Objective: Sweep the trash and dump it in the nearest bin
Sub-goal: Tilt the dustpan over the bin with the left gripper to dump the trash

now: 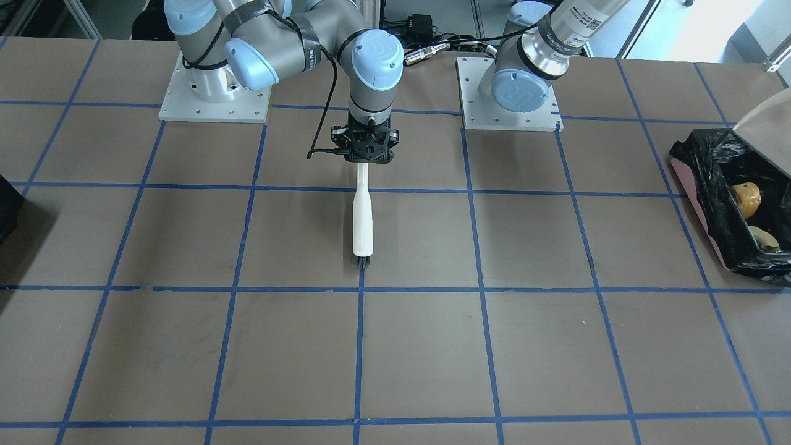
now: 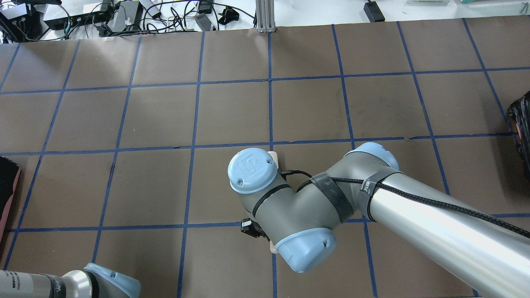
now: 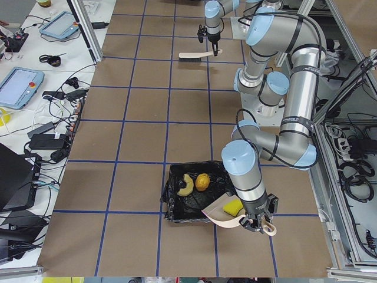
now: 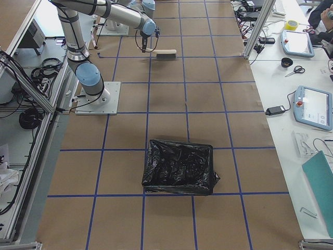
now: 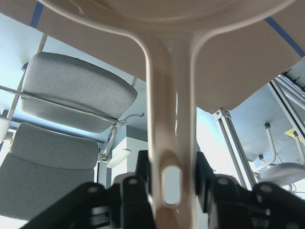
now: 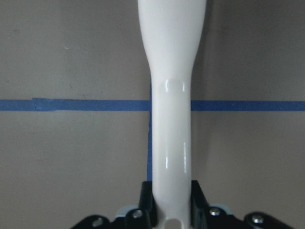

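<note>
UR logo (image 2: 250, 163), rt arm joint cap (image 2: 253, 176)

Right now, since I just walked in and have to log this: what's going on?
The left gripper holds the dustpan tilted over the bin, the yellow wedge on it not yet dumped. The peel and the orange lump lie in the bin. The right gripper holds the brush over the middle of the table.

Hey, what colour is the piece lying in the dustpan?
Yellow. It's the sponge-like wedge in the dustpan, and it shows best in the exterior left view.
</note>
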### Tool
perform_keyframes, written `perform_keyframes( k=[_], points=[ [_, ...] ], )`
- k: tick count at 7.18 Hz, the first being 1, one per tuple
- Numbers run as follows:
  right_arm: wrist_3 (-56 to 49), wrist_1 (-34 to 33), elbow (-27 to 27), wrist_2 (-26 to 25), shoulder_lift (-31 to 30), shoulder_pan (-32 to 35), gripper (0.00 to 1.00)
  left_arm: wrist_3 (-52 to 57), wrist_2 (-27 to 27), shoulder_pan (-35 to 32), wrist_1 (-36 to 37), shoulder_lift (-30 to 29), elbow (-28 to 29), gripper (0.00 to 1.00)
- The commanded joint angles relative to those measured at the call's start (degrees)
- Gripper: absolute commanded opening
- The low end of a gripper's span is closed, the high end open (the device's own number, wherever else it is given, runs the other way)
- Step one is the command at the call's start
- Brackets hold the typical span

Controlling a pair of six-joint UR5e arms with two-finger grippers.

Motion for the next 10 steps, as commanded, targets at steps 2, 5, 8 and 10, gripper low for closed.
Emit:
perform_keyframes(
  k=[2,5,8,10],
  points=[
    [-0.08,-0.17,-0.08,-0.08,0.00,0.09,0.00,1.12,7.59,-5.62,0.31,1.14,0.17,0.00],
    [0.71,-0.26,-0.17,0.19,0.44,0.09,0.00,2.97,9.89,-8.00,0.31,1.67,0.25,0.00],
    [0.36,-0.35,-0.26,0.19,0.70,0.01,0.00,4.45,15.85,-12.91,5.21,2.90,0.08,0.00],
    [-0.16,-0.35,-0.26,0.01,0.70,0.01,0.03,6.65,16.66,-14.86,8.65,2.99,-0.01,0.00]
  ],
)
